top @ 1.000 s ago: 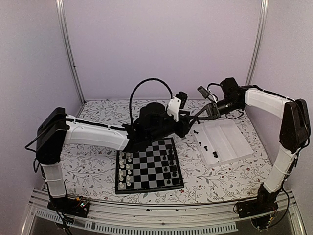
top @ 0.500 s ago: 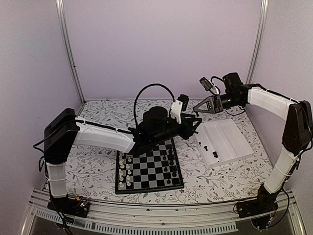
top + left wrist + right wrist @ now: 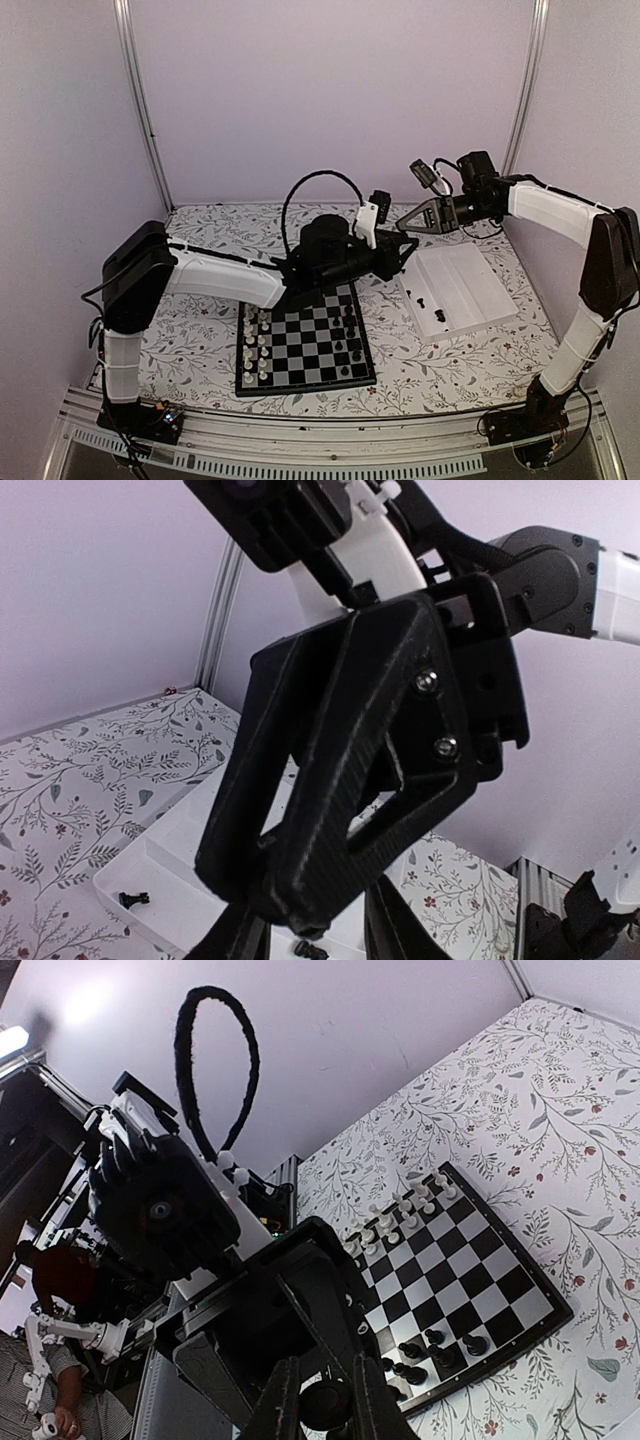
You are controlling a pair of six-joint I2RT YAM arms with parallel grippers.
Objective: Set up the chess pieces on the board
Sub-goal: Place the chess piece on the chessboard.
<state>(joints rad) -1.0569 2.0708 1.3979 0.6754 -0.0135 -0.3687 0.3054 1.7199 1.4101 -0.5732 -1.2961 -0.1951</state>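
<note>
Handover looks like the reason the two arms meet in mid-air over the far half of the desk (image 3: 200, 245), above the gap between the board's far right corner and the tray's far left corner. The right gripper (image 3: 405, 226) has its fingers pressed on a small dark round thing, apparently a black chessman (image 3: 325, 1403), and holds it out level towards the other arm. The left gripper (image 3: 398, 252) faces it tip to tip with its fingers apart on either side of the right one's tip. It has not closed on anything, which suits a piece about to be passed across.

The board (image 3: 305, 385) lies towards the desk's near edge, in front of the left arm and out of easy reach for the right one, which may be why the piece changes arms. White chessmen (image 3: 255, 345) fill the two files along its left edge. The chess pieces (image 3: 350, 335) already set out stand along its right edge, with gaps in their rows. The white tray (image 3: 470, 270) sits slantwise near the desk's right edge, under the right arm, and a few black pieces (image 3: 431, 308) lie loose in it waiting to be fetched.
</note>
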